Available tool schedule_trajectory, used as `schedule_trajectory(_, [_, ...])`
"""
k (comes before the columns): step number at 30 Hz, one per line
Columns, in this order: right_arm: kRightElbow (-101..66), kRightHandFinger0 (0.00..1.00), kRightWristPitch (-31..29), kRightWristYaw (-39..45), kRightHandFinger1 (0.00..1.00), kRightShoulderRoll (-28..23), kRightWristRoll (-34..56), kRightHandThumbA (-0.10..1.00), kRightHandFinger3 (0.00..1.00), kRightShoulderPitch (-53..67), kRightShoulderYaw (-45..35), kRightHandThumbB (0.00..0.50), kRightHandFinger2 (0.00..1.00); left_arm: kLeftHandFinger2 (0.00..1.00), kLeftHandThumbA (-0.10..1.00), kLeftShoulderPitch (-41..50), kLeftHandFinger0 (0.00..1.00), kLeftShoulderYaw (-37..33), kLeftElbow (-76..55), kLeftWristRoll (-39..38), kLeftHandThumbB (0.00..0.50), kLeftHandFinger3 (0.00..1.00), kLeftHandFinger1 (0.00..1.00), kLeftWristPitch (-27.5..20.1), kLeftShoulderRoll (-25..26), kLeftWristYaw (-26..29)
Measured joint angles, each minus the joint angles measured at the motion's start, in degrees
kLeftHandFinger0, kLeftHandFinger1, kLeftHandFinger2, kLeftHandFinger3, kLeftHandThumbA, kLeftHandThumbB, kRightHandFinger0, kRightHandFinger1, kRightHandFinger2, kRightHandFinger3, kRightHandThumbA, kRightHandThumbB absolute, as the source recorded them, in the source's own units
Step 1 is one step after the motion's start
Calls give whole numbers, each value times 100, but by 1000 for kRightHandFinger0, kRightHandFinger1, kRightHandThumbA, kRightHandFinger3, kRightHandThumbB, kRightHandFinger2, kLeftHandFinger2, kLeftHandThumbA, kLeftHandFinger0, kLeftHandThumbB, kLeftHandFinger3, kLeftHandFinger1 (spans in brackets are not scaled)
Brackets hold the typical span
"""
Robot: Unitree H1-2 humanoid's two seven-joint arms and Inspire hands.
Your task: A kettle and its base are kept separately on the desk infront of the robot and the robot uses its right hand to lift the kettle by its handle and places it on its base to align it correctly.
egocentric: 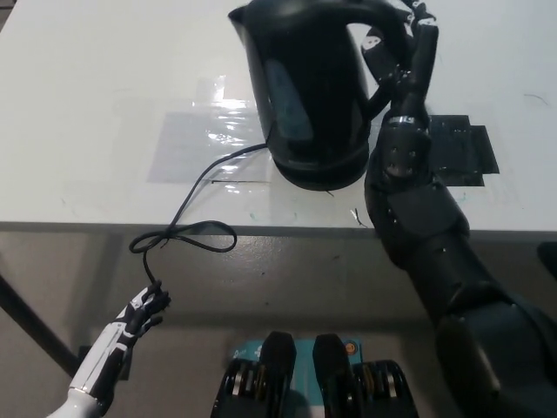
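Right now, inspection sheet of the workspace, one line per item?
Surface: white desk, clear taped patch left of the base.
Job's things: black kettle standing over its base, seating not verifiable.
Clutter: black mat at right.
Hands: right hand shut on the kettle handle; left hand low, below the desk edge.
Cables: black cord runs off the desk edge, looped.
Surroundings: grey floor and a black strut below the desk edge.

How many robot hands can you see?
2. The black right hand is at the top, wrapped around the kettle handle. The white left hand hangs low at the lower left, below the desk edge.
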Motion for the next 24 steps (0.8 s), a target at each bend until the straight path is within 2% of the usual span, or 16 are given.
schedule_trajectory(4, [142,0,-101,-165,85,-56,-106,-100,605,19,230,72,467,1000,1000,0,1000,0,-6,-2,285,1000,1000,1,0,-38])
schedule_trajectory(8, [267,0,-255,-336,93,-138,-160,-100,605,38,485,82,486,1000,1000,-1,1000,1,-6,-3,289,1000,1000,0,0,-63])
schedule_trajectory(13, [455,0,-394,-450,54,-193,-176,-100,544,60,617,82,453,1000,1000,-1,1000,0,-7,4,303,1000,1000,0,0,-69])
schedule_trajectory(19, [701,0,-561,-553,57,-267,-233,-100,552,69,802,75,466,1000,1000,-13,1000,1,-6,4,312,1000,1000,-2,0,-81])
schedule_trajectory(24, [773,0,-661,-592,63,-308,-250,-100,573,112,893,84,473,1000,1000,-14,1000,1,-5,4,282,1000,1000,-10,0,-100])
